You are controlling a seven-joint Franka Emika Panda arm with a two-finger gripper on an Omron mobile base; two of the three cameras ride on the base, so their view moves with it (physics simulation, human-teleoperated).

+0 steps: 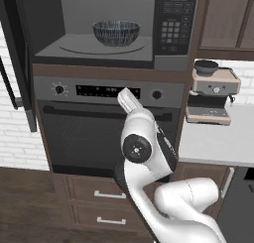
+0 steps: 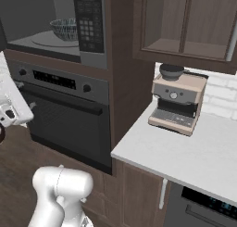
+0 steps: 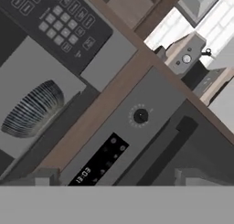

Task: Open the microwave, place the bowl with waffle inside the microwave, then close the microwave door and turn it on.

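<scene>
The microwave (image 1: 99, 26) stands open above the gripper (image 2: 9, 114), whose jaws are spread and empty. The microwave door (image 1: 17, 58) hangs up-left; push it shut squarely. The bowl (image 1: 115, 32) sits on the turntable inside. The hand view alone shows the bowl's stripes close.

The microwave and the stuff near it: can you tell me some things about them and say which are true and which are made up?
1. The bowl sits inside the microwave. True.
2. The microwave door is shut. False: it hangs open at the left.
3. The coffee machine stands on the counter. True.
4. The keypad is on the microwave's left side. False: it is on the right.
5. The oven is above the microwave. False: it is below.
</scene>
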